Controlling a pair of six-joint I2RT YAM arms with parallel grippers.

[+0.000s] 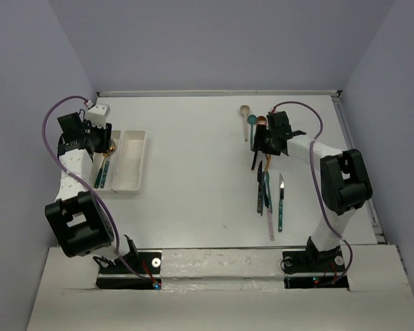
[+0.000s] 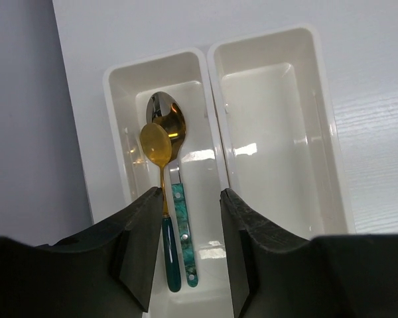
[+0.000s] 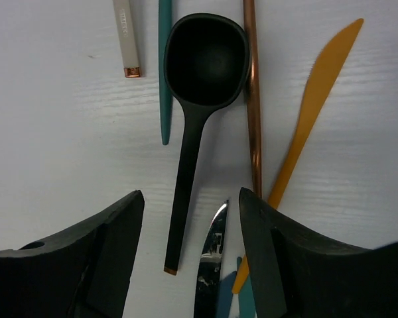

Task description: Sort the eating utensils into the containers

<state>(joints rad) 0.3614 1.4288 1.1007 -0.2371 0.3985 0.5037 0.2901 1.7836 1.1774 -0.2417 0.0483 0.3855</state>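
Right fingers (image 3: pixel 189 199) apart, nothing held, hovering astride lower handle of black spoon (image 3: pixel 205 59). Spoon flat on surface (image 3: pixel 66 146), handle end nearest fingers, bowl at far end. Judged light, stiff, matte, not slippery. Handle thin and low, so pinch mid-handle, clear of silver knife (image 3: pixel 212 258) tip just beside. Copper handle (image 3: pixel 252 99) touches bowl.

Left fingers (image 2: pixel 190 195) apart, empty, above left container (image 2: pixel 116 132). Gold spoon (image 2: pixel 156 146) and teal-handled spoon (image 2: pixel 179 205) lie inside.
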